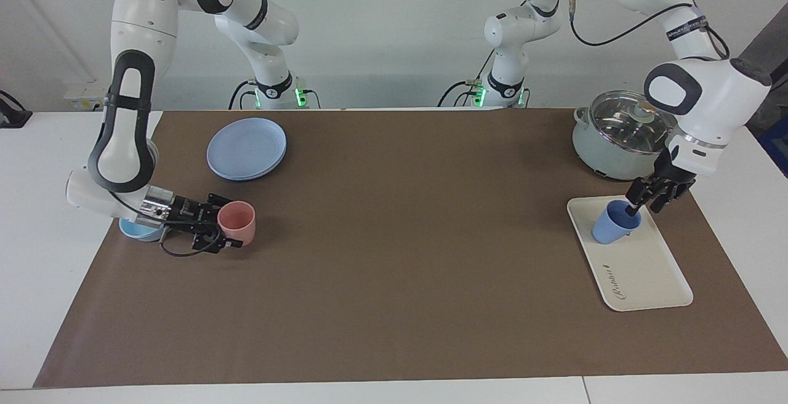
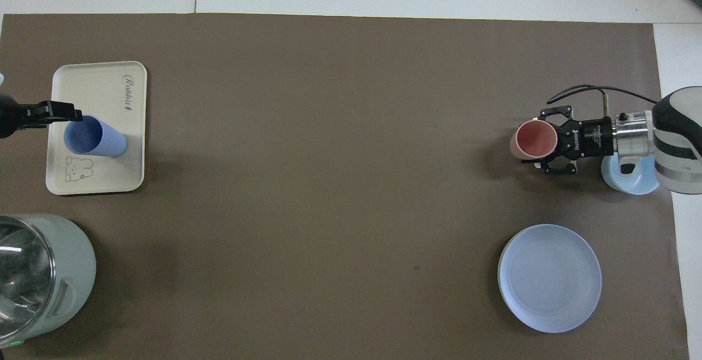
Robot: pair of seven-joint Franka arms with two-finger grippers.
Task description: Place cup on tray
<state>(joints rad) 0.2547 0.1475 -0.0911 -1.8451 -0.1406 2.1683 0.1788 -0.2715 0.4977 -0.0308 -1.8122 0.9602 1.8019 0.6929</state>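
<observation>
The periwinkle-blue cup (image 1: 614, 224) (image 2: 94, 139) stands upright on the cream-white tray (image 1: 643, 274) (image 2: 96, 88), at the tray's end nearer the robots, beside the bear drawing. My left gripper (image 1: 643, 204) (image 2: 67, 113) is just above the cup's rim, opening. My right gripper (image 1: 226, 224) (image 2: 550, 140) lies low over the mat at the right arm's end, its fingers against both sides of a pink cup (image 1: 237, 220) (image 2: 533, 139) that stands on the mat.
A light-blue bowl (image 1: 136, 230) (image 2: 630, 178) sits under the right wrist. A round blue plate (image 1: 247, 148) (image 2: 549, 277) lies nearer the robots than the pink cup. A lidded pot (image 1: 619, 136) (image 2: 41, 277) stands close to the tray, nearer the robots.
</observation>
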